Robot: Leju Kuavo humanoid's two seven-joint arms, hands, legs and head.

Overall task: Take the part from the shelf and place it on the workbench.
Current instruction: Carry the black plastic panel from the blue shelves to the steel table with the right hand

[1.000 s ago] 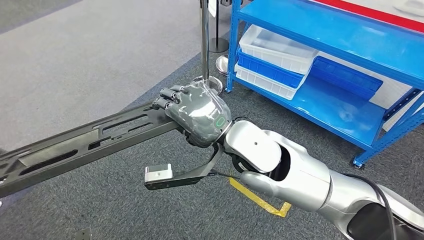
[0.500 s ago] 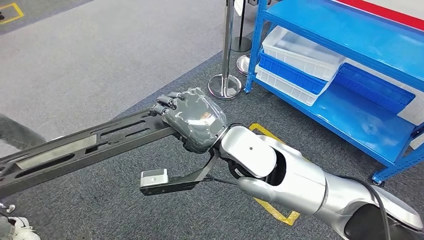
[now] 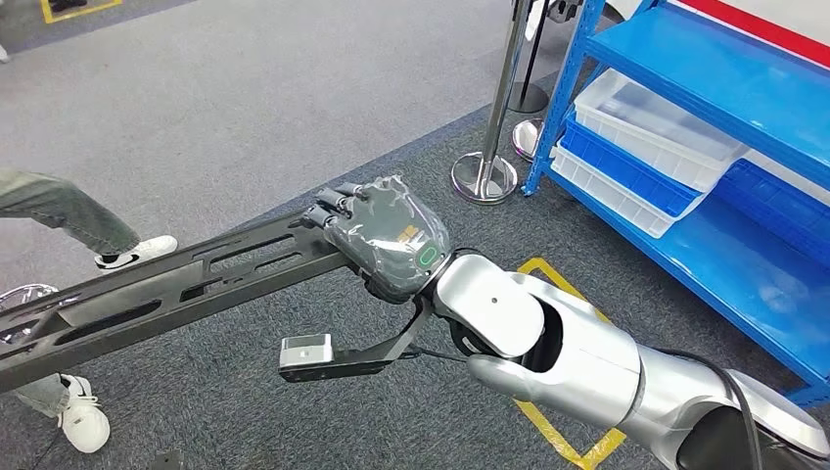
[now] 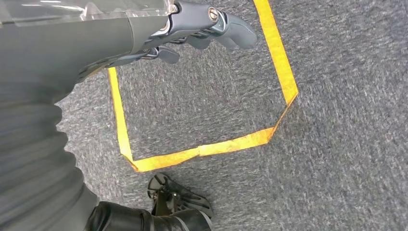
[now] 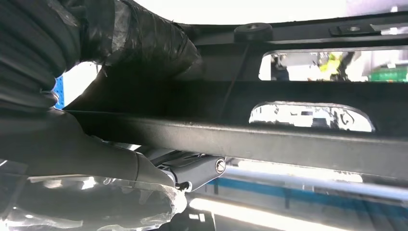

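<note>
The part is a long black metal rail with slotted cut-outs, held level above the grey carpet and running out to the left. My right hand grips its near end, fingers wrapped over the top edge. In the right wrist view the rail crosses close in front, with my right hand clasped round it. My left hand hangs over the carpet and holds nothing, its fingers apart.
A blue shelf stands at the right with white bins and a blue bin on its lower level. A chrome stanchion stands beside it. A person's leg and white shoes are at the left. Yellow tape marks the floor.
The whole picture has shifted: the shelf and stanchion slid right as the camera turned left. A person's leg and shoes came into view at the left. My right hand still grips the rail.
</note>
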